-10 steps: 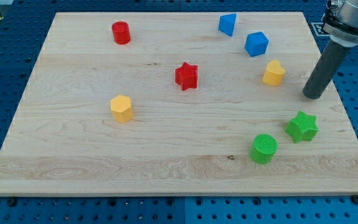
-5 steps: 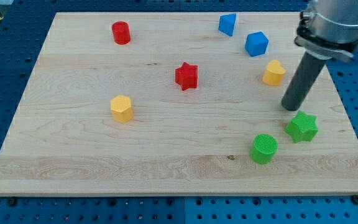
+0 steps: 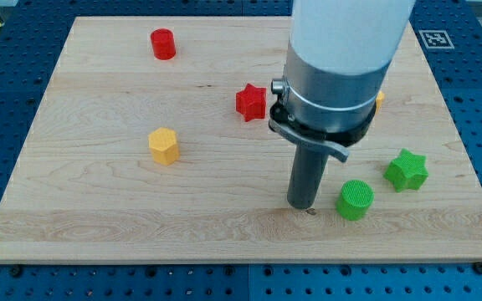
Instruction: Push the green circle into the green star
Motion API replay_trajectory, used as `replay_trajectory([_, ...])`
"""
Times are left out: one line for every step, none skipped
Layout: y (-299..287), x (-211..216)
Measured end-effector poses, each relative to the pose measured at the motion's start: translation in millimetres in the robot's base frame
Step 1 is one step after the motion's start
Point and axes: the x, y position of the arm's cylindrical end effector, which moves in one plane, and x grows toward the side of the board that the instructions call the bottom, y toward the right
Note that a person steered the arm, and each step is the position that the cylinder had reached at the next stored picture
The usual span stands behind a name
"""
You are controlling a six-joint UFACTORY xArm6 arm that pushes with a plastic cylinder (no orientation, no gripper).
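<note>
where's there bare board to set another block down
Free: the wide strip along the view's bottom left, below the yellow block, and the stretch between the red cylinder and red star. Crowded: my tip, green circle, green star.

Green circle [image 3: 356, 200] upright, near green star [image 3: 407, 170], apart

You see a pale wooden board [image 3: 99, 209], smooth with visible grain. The green circle [image 3: 356, 200] and green star [image 3: 407, 170] at its 2 o'clock look like ribbed, matt plastic. The rod above my tip [image 3: 300, 206] is dark and matt.
</note>
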Motion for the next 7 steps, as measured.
replay_trajectory([0, 22])
replay_trajectory([14, 27])
replay_trajectory([56, 27])
replay_trajectory([65, 27])
replay_trajectory([57, 27])
replay_trajectory([34, 18])
replay_trajectory([42, 7])
